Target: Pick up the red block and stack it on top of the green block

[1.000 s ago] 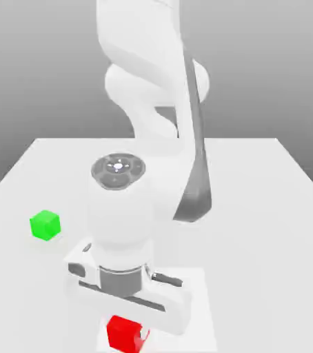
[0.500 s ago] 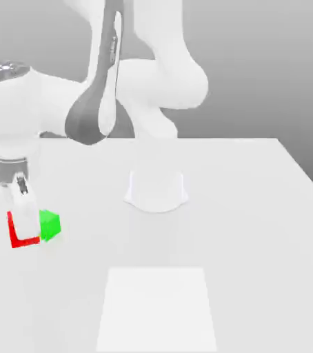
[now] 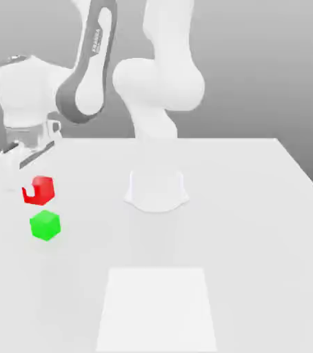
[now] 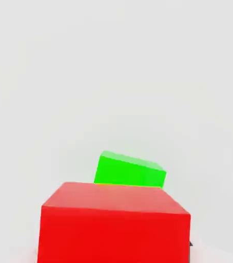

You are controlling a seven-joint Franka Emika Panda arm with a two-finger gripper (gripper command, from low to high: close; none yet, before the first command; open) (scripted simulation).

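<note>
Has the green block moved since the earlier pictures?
No, the green block sits at the same spot on the table relative to the robot's base.

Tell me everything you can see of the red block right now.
The red block is a small, bright red cube with flat, plain, matte-looking faces and straight edges. It is gripped in the robot's hand, with a pale finger covering part of one side in the exterior view. There it appears just above the green block in the picture, with a strip of pale tabletop showing between them, so it isn't stacked.
</note>
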